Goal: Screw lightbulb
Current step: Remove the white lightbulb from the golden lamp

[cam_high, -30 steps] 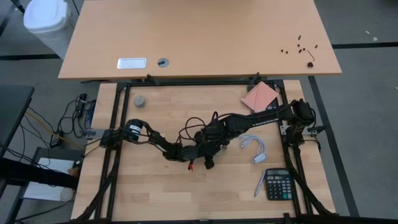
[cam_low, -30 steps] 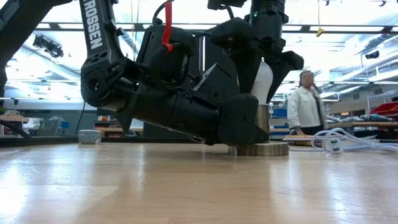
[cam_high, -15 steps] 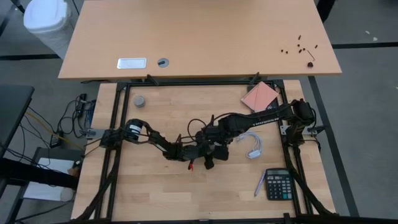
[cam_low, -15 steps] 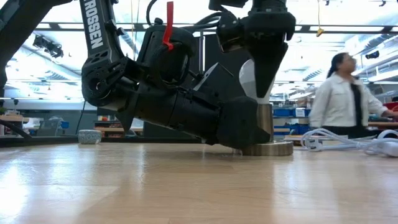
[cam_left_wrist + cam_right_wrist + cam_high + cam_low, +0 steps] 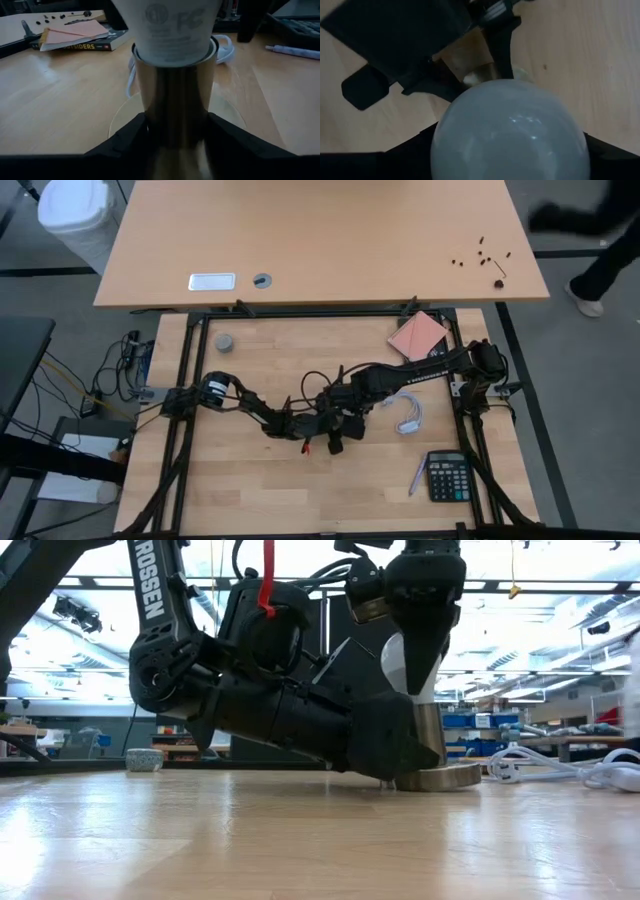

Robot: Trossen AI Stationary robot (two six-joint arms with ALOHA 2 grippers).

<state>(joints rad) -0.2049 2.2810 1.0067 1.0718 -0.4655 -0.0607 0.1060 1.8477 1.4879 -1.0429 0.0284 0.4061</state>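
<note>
The white lightbulb (image 5: 402,662) stands upright with its printed neck (image 5: 172,30) in the brass tube of the socket (image 5: 430,735). The socket's round base disc (image 5: 440,778) rests on the wooden table. My left gripper (image 5: 176,131) lies low and nearly level, shut around the brass tube. My right gripper (image 5: 418,658) comes down from above and is shut on the bulb's rounded head (image 5: 510,130). In the high view both grippers meet near the table's middle (image 5: 345,415), and the arms hide bulb and socket. My left gripper pinches the socket's brass tube (image 5: 175,110) between its two fingers (image 5: 132,137), just above the base disc. The fingers come in nearly level from the table's left. The socket stands upright with its disc on the table. My right gripper holds the lightbulb's rounded head (image 5: 470,115) between its two fingers (image 5: 407,155), one on each side. The fingers point straight down from above. The bulb stands upright, its neck down in the socket.
The socket's white cord (image 5: 408,412) lies coiled just right of the grippers. A calculator (image 5: 447,476) and a pen (image 5: 417,476) lie at the near right. A pink book (image 5: 418,335) is at the far right, a small grey cap (image 5: 224,342) at the far left.
My right gripper has rolled about its downward axis while staying on the bulb's head. The socket's base disc has slid a little toward the table's right, and the cord has shifted with it. A person has walked past beyond the table.
</note>
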